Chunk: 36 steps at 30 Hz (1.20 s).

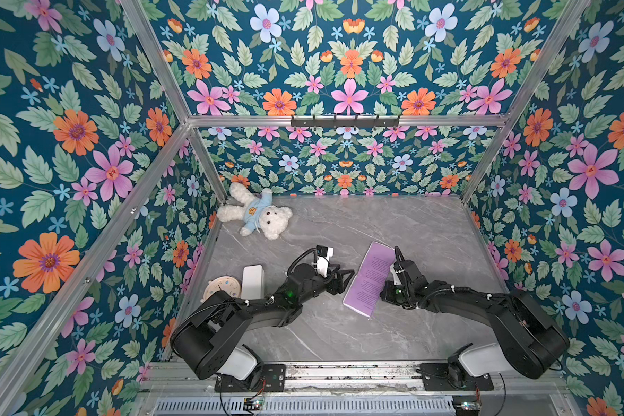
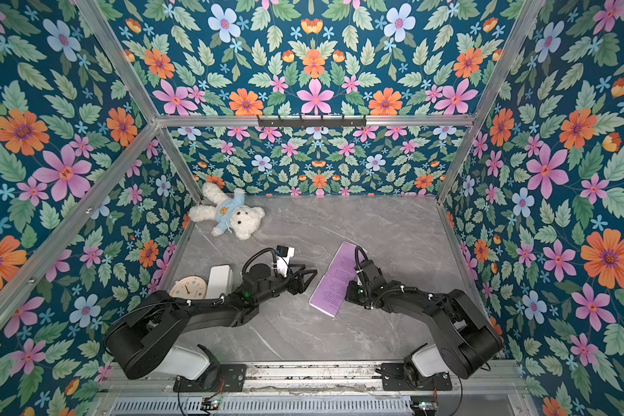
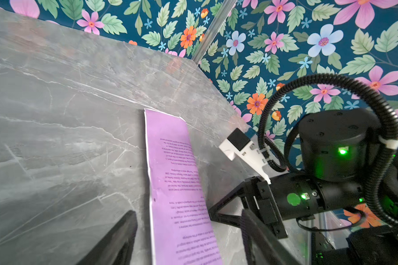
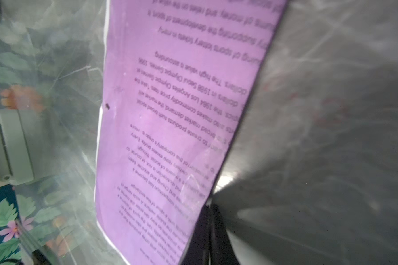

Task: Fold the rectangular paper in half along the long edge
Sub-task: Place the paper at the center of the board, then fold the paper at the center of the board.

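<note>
Floral walls [image 1: 87, 144] enclose a grey marble table [image 1: 339, 324]. Two black arms reach in from the near edge, the left arm [image 1: 231, 313] and the right arm [image 1: 483, 306]. Between their tips the paper [image 1: 368, 279] lies on the table, right of centre. It is a long, narrow lilac strip printed with dark text, angled away from the near edge, with a white sliver along its left side [image 4: 99, 137]. A white bear [image 1: 256, 214] in a blue top lies in the far left corner. A white box [image 1: 252, 277] and a round clock [image 1: 222, 286] sit side by side by the left wall. The left gripper [image 1: 346, 279] is just left of the paper, its fingers [image 3: 122, 238] spread apart and holding nothing. The right gripper [image 4: 208, 220] is closed, tips together at the paper's right edge. Whether it pinches the sheet cannot be told.
</note>
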{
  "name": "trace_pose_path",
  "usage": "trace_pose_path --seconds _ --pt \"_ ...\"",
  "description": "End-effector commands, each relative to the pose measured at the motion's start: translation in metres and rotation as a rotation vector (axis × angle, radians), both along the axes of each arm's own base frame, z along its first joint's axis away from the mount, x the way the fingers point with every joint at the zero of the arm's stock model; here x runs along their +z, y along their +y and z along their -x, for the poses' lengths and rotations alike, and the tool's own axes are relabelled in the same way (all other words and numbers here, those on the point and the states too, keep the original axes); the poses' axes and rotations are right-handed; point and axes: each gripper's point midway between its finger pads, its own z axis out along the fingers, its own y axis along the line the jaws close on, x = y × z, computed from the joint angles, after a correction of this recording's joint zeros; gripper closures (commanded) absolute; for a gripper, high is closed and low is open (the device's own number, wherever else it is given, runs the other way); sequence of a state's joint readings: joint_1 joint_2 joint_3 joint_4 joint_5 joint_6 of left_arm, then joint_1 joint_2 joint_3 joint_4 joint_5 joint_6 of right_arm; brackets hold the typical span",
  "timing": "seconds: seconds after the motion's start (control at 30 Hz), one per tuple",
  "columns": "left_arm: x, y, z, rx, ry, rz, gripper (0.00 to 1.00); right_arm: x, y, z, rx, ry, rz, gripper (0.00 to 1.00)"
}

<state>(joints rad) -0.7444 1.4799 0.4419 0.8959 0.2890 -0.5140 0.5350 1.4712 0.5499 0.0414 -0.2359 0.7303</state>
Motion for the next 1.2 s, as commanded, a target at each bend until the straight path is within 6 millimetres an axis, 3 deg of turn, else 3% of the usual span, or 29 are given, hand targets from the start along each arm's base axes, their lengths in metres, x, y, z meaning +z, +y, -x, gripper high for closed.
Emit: trace_pose_path --seconds 0.0,0.1,0.27,0.47,0.7,1.03,1.17 --pt "-0.011 -0.004 -0.002 -0.001 0.013 -0.034 0.40 0.005 0.022 -0.002 0.038 -0.003 -0.068 0.90" --pt "-0.026 -0.018 -0.001 -0.031 0.060 -0.061 0.51 0.015 0.030 -0.002 0.085 -0.048 -0.063 0.86" --pt "-0.047 -0.044 0.005 -0.103 0.144 -0.057 0.71 0.036 0.012 -0.006 0.004 -0.116 -0.086 0.88" --pt "-0.081 -0.061 0.030 -0.217 0.300 -0.071 0.82 0.050 0.013 -0.033 -0.085 -0.155 -0.258 0.91" --pt "-0.122 -0.046 0.048 -0.230 0.404 -0.223 0.84 0.037 0.027 -0.048 -0.090 -0.142 -0.323 0.93" --pt "-0.134 -0.041 0.052 -0.232 0.432 -0.247 0.85 -0.008 -0.011 -0.062 -0.175 -0.081 -0.262 0.95" --pt "-0.133 -0.039 0.051 -0.227 0.426 -0.248 0.85 -0.014 -0.028 -0.078 -0.207 -0.081 -0.251 0.95"
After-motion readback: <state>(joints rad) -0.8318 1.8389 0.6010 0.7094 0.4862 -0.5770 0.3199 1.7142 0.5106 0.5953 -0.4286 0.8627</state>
